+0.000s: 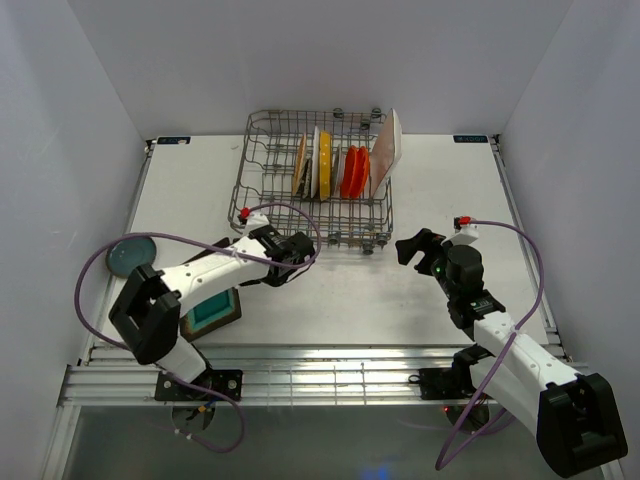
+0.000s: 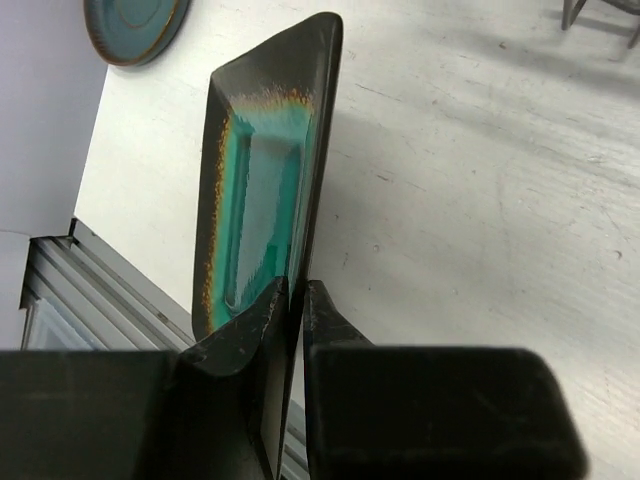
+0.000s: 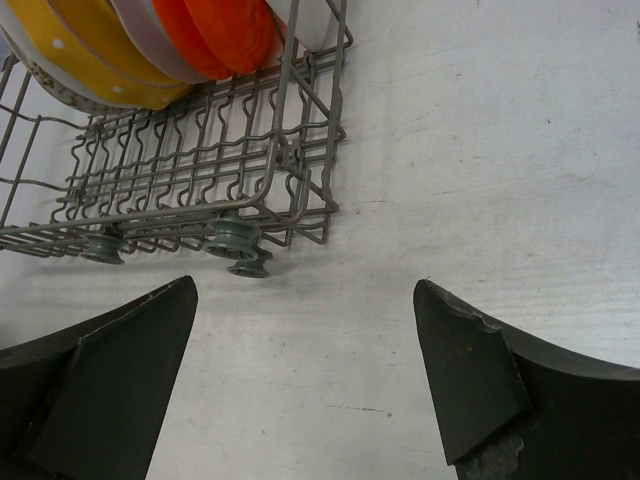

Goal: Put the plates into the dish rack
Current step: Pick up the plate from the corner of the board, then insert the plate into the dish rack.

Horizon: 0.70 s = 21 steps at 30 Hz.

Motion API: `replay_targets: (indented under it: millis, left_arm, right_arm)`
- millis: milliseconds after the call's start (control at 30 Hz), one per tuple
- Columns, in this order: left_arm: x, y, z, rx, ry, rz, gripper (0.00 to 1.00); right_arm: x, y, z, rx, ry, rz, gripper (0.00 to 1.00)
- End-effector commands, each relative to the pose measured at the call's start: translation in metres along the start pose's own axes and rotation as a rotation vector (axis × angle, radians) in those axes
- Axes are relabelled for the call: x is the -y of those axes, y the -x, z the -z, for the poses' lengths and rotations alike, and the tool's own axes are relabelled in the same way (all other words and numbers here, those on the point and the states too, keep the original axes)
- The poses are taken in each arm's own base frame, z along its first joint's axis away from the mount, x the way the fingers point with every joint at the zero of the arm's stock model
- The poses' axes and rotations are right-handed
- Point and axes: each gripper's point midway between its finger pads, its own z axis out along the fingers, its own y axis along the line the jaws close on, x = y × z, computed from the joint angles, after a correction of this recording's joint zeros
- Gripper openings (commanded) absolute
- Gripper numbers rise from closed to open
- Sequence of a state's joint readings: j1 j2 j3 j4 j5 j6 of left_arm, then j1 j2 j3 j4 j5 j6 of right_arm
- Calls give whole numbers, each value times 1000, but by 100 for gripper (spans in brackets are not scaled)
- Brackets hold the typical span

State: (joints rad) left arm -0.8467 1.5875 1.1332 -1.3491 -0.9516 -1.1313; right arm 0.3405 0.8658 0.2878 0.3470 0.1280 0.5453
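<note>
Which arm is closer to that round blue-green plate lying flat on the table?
Left. The left fingers clamp the square teal plate close to the round plate; the right fingers hang open across the table, near the dish rack.

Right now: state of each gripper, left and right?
Left gripper: closed on the edge of the square teal plate.
Right gripper: open, holding nothing.

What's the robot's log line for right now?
left gripper: shut on square teal plate | right gripper: open | dish rack: partly loaded | round teal plate: on table
</note>
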Motion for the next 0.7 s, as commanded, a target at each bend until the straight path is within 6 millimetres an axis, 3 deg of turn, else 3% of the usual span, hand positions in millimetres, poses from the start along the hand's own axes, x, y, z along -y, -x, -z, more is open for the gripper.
replay_targets:
  millis: [0,200,667]
  left_arm:
    - [-30,33,22,86,-51,84,0]
    - [-47,45,39,102,-135,146,0]
    - [-79,53,60,132,-268,284,0]
  right_arm:
    - [-11,21,-2,65,31,10,94]
    - [-11,21,-2,65,31,10,94]
    - [-11,22,-2,68,31,11,94]
